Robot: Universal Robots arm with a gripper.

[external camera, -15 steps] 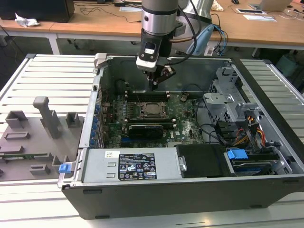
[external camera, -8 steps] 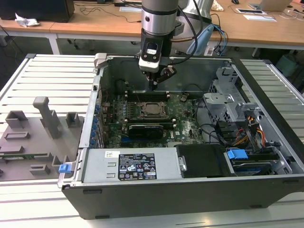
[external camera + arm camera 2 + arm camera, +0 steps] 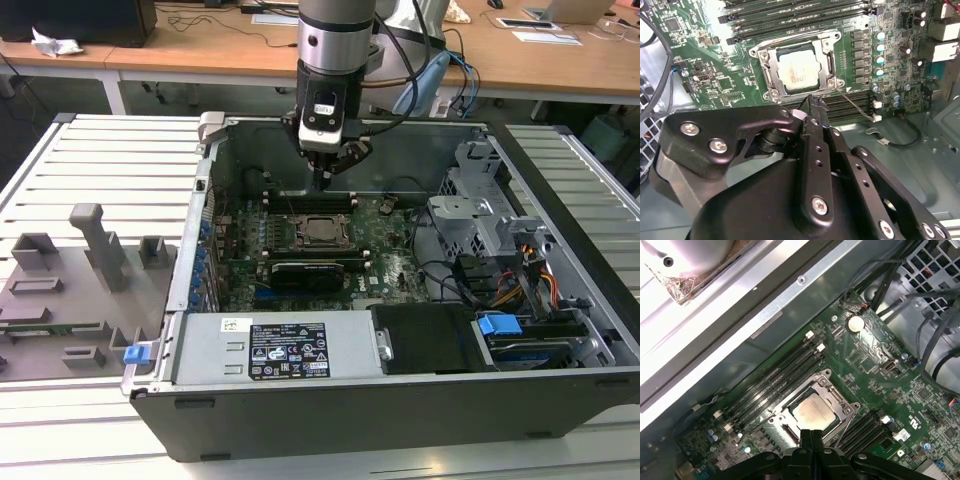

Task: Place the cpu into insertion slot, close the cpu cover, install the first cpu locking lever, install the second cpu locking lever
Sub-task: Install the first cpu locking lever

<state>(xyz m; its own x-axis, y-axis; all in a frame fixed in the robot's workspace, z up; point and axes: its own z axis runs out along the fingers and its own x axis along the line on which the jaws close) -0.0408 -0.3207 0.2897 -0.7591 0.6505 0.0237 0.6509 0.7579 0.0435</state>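
Observation:
The cpu, a pale silvery square, lies flat in the insertion slot on the green board. The silvery cpu cover lies down around it, and the chip's top shows through the cover's opening. My gripper is shut with nothing between its fingers. It hangs well above the board at the socket's edge, beside the long memory slots. In the exterior view the gripper points straight down, a little behind the cpu. The first wrist view has the fingertips in line with the cover rim.
A thin metal wire runs from the socket's corner across the memory slots. A long black card lies in front of the socket. The case walls, a drive cage with cables and a grey fixture surround the board.

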